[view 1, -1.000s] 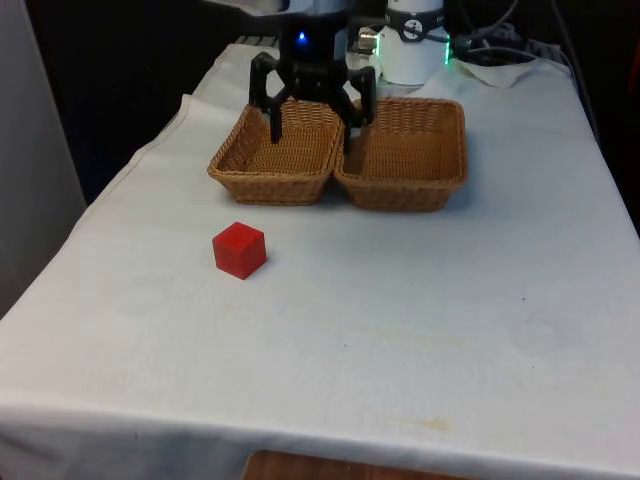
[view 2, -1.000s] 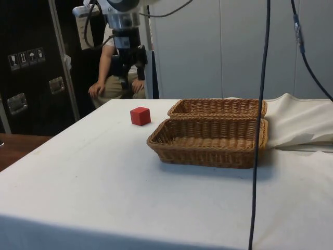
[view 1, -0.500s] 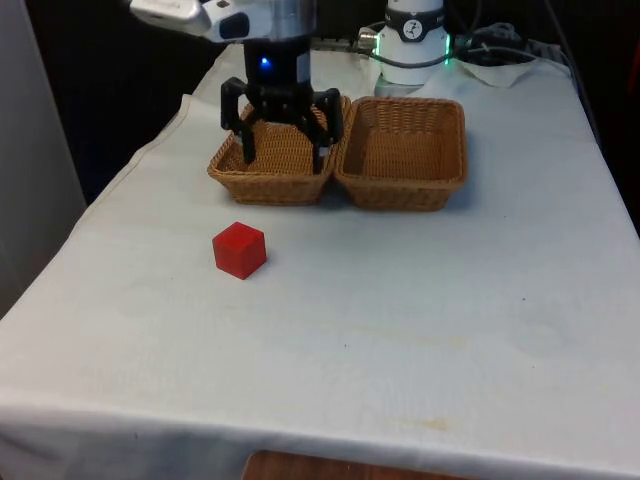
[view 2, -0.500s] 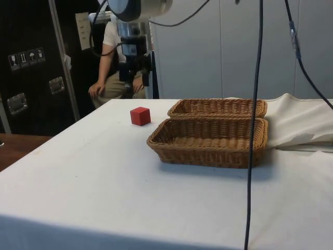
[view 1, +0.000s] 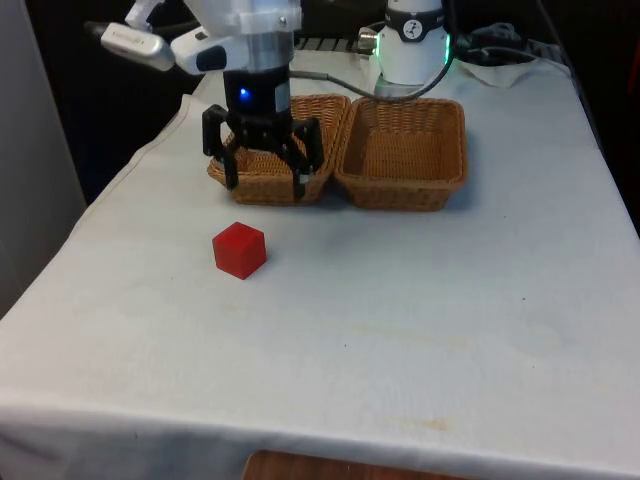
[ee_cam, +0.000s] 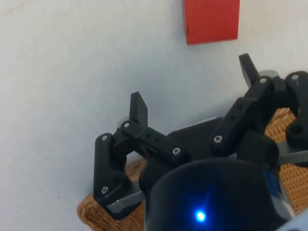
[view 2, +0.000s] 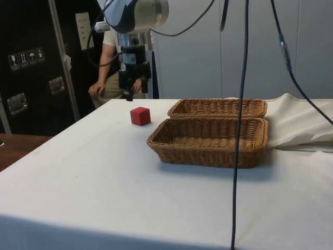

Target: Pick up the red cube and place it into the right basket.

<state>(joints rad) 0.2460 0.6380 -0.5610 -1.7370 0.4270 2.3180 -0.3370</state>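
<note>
While the red cube [view 1: 240,250] just sits alone on the white cloth [view 1: 400,320], a bit in front of the left basket [view 1: 275,150], the gripper [view 1: 263,184] hovers over the cloth in front of that basket, fingers spread wide, holding nothing, short of the cube.

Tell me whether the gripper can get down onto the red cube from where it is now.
Probably yes. The gripper hangs open above the cloth between the left basket and the cube, and nothing stands beside the cube.
</note>
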